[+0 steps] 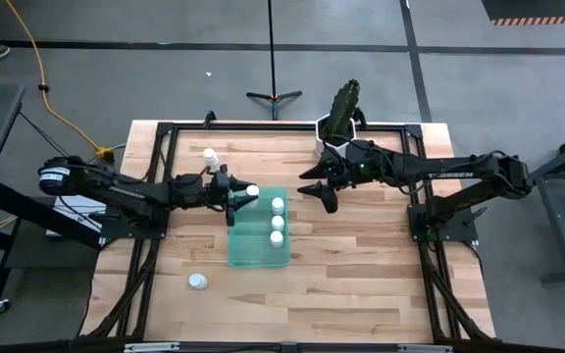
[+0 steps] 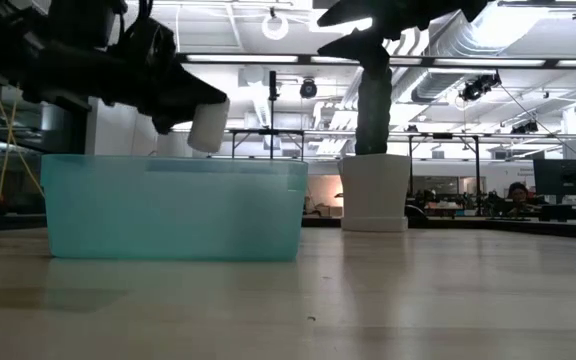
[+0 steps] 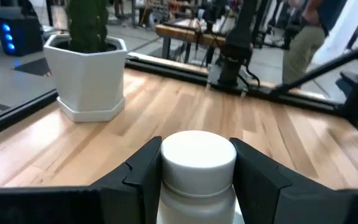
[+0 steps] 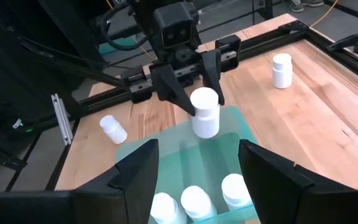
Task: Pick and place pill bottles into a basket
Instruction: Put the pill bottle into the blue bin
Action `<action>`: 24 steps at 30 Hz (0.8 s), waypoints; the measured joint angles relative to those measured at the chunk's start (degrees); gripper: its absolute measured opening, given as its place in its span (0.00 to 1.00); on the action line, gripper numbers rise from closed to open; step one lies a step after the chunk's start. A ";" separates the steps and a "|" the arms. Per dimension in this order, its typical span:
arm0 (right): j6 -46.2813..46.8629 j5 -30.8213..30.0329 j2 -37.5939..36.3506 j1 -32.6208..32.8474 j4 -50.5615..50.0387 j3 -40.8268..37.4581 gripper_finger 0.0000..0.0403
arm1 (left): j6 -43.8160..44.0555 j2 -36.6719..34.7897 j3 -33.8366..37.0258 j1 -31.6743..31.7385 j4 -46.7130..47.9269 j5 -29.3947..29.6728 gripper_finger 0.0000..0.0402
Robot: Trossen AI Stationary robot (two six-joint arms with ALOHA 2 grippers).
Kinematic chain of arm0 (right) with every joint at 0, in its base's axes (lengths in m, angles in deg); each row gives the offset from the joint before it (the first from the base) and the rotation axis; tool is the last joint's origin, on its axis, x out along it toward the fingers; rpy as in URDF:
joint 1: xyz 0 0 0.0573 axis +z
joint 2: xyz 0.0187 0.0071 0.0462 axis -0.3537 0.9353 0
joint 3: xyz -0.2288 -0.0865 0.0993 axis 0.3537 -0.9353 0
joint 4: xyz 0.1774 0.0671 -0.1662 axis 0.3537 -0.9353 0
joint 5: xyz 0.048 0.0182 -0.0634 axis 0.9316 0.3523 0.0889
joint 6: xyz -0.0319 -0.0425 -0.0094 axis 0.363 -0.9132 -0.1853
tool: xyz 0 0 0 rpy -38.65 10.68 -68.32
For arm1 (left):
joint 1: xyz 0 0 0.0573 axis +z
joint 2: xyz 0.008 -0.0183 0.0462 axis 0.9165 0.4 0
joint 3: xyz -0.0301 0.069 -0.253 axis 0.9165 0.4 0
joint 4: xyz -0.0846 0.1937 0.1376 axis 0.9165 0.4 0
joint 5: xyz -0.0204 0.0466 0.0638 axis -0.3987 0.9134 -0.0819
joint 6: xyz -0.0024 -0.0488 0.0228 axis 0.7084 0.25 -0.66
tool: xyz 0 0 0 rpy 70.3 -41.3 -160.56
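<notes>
Six pill bottles (image 1: 278, 221), apparently; one basket (image 1: 244, 250).

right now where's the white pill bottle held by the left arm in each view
high: small white plastic pill bottle at the translucent green basket's far-left corner.
low: upper left, above the basket rim.
left wrist: bottom centre, between dark fingers.
right wrist: centre.
Shared landmark: white hexagonal cactus pot.

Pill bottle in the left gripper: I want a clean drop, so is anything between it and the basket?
Nothing visible. The left gripper holds the pill bottle above the basket, away from three bottles inside.
</notes>
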 joint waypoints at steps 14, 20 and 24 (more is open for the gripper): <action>-1.41 -0.17 0.00 0.00 -0.63 0.00 0.52 | 1.44 13.87 2.96 -0.34 -15.39 -1.49 0.48; -1.70 -0.20 0.00 0.00 -0.95 0.00 0.52 | 1.20 19.65 2.90 -1.88 -19.31 -0.07 0.48; -2.34 -0.52 0.02 0.00 -0.97 0.00 0.52 | 0.75 23.34 2.78 -1.76 -21.76 0.35 0.48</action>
